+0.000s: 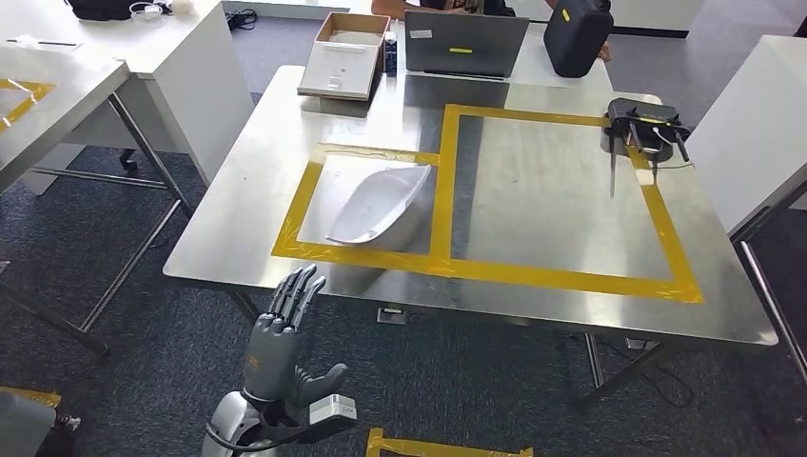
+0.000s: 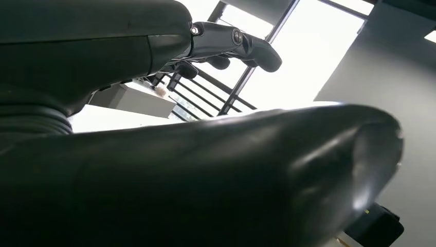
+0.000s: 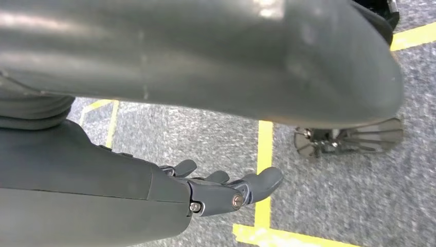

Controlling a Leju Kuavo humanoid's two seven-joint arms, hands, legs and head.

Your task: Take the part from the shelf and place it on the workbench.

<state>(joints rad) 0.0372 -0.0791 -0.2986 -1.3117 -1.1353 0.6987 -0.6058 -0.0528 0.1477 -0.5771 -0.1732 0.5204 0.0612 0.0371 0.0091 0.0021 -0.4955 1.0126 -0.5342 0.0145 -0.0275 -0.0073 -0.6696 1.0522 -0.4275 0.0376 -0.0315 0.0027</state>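
Observation:
The white curved shell part [image 1: 383, 203] lies on the steel workbench [image 1: 533, 205], inside the smaller yellow-taped rectangle. My left hand [image 1: 283, 338] is raised below the bench's near edge, fingers straight and apart, holding nothing; in the left wrist view its fingers [image 2: 231, 43] stretch out against bright windows. In the right wrist view my right hand [image 3: 221, 191] hangs over grey carpet, fingers loosely extended with nothing in them.
An open cardboard box [image 1: 344, 57], a laptop [image 1: 464, 45] and a black case [image 1: 575, 36] stand at the bench's far side. A black device with cables [image 1: 645, 129] sits at its right. White tables [image 1: 143, 57] flank the left; yellow floor tape [image 3: 265, 154] marks the carpet.

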